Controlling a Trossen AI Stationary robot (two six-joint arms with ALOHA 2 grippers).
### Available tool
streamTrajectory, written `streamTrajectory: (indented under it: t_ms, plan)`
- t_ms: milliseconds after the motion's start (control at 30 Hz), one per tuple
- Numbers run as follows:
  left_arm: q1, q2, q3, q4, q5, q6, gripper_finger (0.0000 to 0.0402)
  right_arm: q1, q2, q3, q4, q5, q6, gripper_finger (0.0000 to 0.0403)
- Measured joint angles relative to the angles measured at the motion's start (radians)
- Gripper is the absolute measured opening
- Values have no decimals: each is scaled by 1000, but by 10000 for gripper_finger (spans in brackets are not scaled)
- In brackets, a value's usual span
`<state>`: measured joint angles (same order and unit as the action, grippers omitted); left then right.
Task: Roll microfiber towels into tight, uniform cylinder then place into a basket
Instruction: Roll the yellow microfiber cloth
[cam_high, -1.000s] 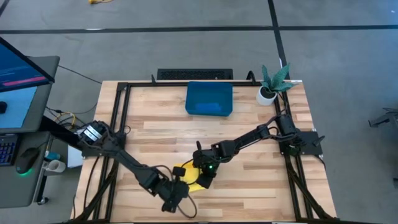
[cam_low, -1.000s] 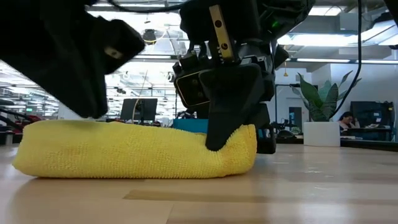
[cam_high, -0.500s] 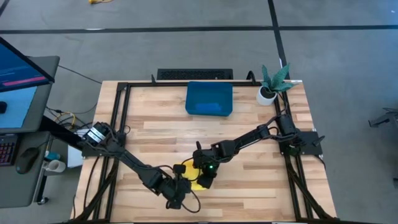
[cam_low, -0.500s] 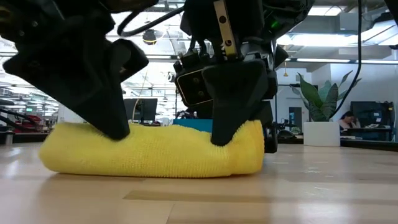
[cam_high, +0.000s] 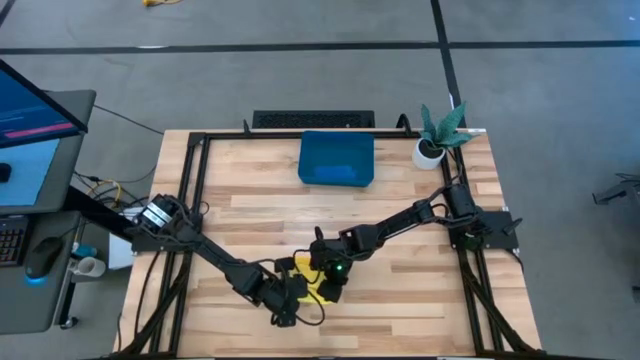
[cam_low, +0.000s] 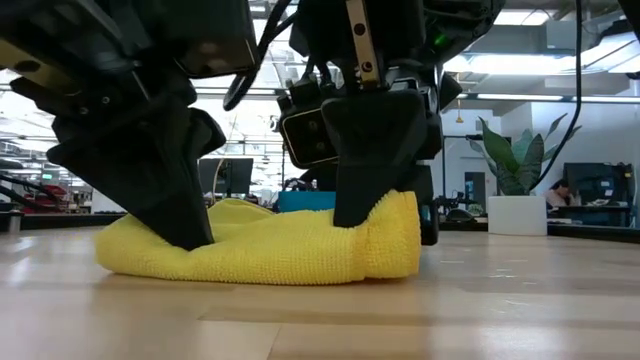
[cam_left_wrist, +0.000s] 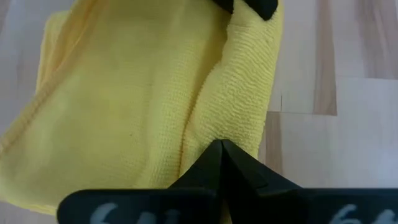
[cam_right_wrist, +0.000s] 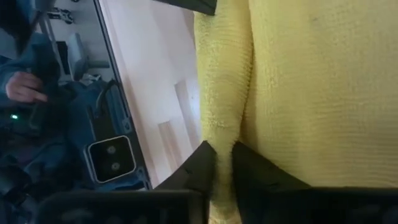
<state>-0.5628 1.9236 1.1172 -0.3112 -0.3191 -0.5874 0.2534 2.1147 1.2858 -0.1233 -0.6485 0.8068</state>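
We have the soft, bunched yellow microfiber towel (cam_low: 270, 245) pinched at both ends: left gripper (cam_left_wrist: 222, 149) clamped together on one fold, right gripper (cam_right_wrist: 224, 152) nearly together on another. It looks limp and light, so we should grip the thick roll edge. Far beyond sits the shallow teal-blue basket (cam_high: 337, 158).

The left arm is stretched from its base at the left edge of the tabletop (cam_high: 400, 290) diagonally toward the near middle, with its wrist bent down. The left hand (cam_high: 287, 296) is held low against the yellow towel (cam_low: 270, 255), its fingers pressed fully together on a fold of the cloth. The right arm is reached from the right edge across to the same spot, elbow raised. The right hand (cam_high: 330, 282) is pointed downward just beside the left one, its fingers (cam_right_wrist: 199, 168) narrowly parted, with a ridge of the cloth pinched between them.
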Motion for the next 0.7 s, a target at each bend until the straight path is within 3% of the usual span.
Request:
streamTrajectory:
  t_ms: [267,433,600,700]
  plan:
    - [27,3,0,-26,70,-57,0,3,0,0,-8,19,-30,134]
    - [38,4,-1,-26,90,-58,0,-14,0,0,-32,-63,-36,185]
    - [46,5,-2,-27,110,-84,0,-19,-27,0,-133,-69,-145,209]
    - [46,5,-3,-25,110,-90,0,-19,-61,-1,-223,-15,-213,213]
